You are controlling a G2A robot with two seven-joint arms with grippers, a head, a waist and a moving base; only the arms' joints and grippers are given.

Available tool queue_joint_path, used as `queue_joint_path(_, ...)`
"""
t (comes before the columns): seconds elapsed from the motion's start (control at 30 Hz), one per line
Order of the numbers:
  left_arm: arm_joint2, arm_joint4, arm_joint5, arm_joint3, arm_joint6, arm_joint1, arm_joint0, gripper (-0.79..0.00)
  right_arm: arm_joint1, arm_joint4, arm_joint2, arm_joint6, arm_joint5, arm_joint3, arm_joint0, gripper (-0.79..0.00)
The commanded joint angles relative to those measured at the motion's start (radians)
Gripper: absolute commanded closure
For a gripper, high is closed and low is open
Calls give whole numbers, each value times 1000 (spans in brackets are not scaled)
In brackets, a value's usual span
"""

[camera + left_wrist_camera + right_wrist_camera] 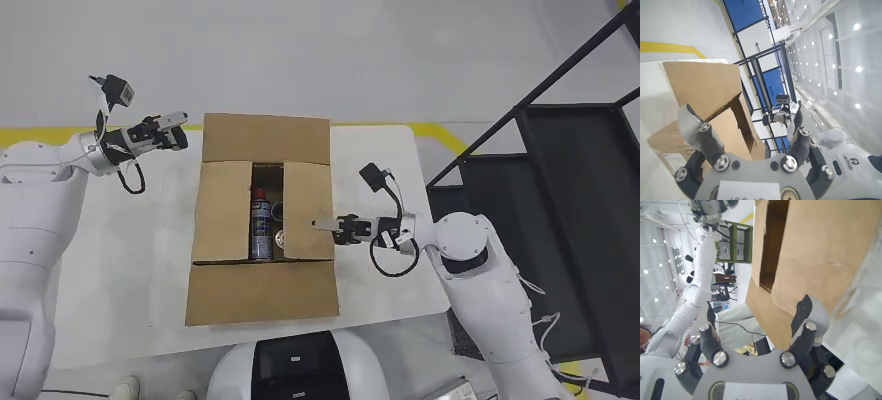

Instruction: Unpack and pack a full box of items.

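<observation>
An opened cardboard box [222, 210] stands on the white table [130, 270] with its far and near flaps folded out and its left and right flaps partly over the opening. Inside it lies a spray can [261, 225] with a red cap, and a small round item [280, 238] sits beside it. My right gripper [325, 224] is open at the outer edge of the box's right flap [810, 256], its fingers [804, 311] spread wide with the cardboard edge close between them. My left gripper [180, 135] is open and holds nothing, hovering just outside the box's far left corner [706, 83].
A black metal stair frame [560, 200] stands off the table's right side. Yellow tape [40, 133] runs along the floor behind the table. Bare tabletop lies left of the box.
</observation>
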Motion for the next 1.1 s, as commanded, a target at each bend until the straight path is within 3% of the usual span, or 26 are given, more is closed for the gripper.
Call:
queue_joint_path(0.0,-11,2,-4,17,4,5,-4,-785,7,-26,16,14,-14,1,-41,-785)
queue_joint_path(0.3,-24,46,-6,71,18,9,-29,-785,19,-64,-4,-49,-22,42,-141,-785)
queue_joint_path(0.47,-27,64,-1,86,30,9,-39,-785,20,110,-7,29,46,49,-157,-785)
queue_joint_path(0.77,-39,80,12,93,52,10,-43,-785,24,321,-39,134,45,52,-138,-785)
queue_joint_path(1.07,-61,112,23,68,72,23,-24,-785,22,474,-36,53,7,88,-90,-785)
